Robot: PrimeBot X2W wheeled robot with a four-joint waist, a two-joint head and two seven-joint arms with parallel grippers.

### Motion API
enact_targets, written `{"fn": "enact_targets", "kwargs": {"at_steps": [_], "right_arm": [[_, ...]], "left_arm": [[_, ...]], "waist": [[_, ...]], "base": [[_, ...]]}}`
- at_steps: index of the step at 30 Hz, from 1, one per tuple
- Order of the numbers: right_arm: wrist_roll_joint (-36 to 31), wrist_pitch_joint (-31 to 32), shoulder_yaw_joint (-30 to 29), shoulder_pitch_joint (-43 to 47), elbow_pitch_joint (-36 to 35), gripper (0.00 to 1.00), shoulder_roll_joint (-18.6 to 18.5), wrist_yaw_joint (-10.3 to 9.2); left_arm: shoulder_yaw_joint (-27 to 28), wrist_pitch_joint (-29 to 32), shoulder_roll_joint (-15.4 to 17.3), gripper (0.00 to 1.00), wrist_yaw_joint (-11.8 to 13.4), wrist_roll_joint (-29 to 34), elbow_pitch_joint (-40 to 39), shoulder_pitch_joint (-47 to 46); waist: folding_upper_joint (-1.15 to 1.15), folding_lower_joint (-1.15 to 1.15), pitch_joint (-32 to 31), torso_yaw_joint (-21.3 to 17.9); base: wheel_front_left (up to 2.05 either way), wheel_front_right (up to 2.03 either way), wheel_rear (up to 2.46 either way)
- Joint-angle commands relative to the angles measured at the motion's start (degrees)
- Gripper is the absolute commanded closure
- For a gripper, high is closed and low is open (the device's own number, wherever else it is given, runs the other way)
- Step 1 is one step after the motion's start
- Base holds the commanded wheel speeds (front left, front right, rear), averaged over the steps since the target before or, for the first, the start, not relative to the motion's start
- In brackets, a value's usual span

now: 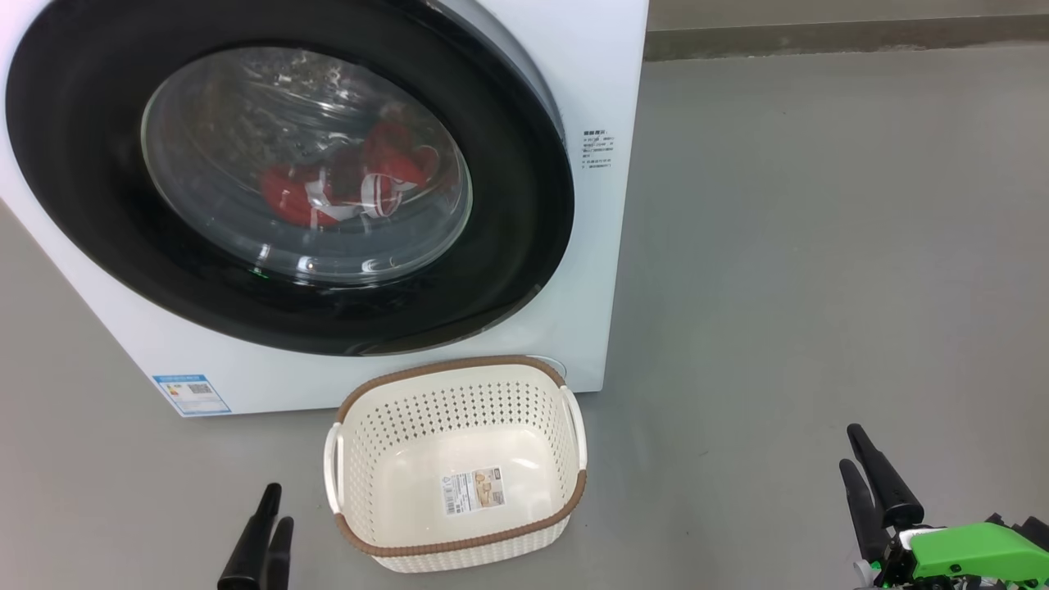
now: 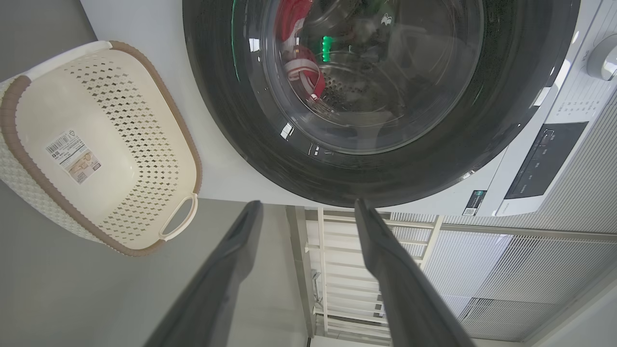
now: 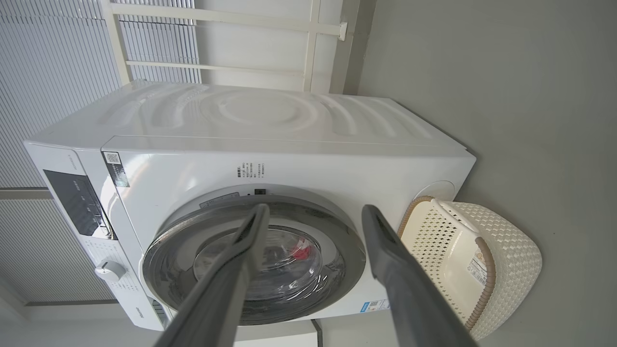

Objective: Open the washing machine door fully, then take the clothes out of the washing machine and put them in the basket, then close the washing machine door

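The white washing machine stands ahead on the left, and its door, a wide black rim around a bulging glass window, stands slightly ajar. Behind the glass, the red-and-white clothes sit in the drum. The cream basket stands empty on the floor just before the machine, a paper label on its bottom. Left of the basket, low in view, is my left gripper. My right gripper is far to the basket's right. In the wrist views, left gripper and right gripper both stand open and empty, pointing at the door.
Grey floor spreads to the right of the machine up to a wall base. A blue label marks the machine's lower corner. The control panel and knob sit at the machine's top. White railing and slatted shutters lie behind.
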Motion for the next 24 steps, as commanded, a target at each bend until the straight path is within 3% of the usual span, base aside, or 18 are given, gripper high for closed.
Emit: {"fn": "enact_targets", "kwargs": {"at_steps": [1,24], "right_arm": [[-0.09,-0.46,0.28,-1.74,-1.91,0.0,-0.47,0.01],[-9.9,-4.27,3.29,-0.28,-3.97,0.0,-1.96,0.0]], "left_arm": [[0.12,-0.55,0.71,0.0,-0.06,0.54,-1.89,-1.23],[-0.38,-4.28,0.87,0.0,0.03,15.03,-5.62,-0.06]], "waist": [[0.0,0.07,-0.02,0.04],[0.0,0.0,0.09,0.22]], "base": [[0.0,0.0,0.0],[0.0,0.0,0.0]]}}
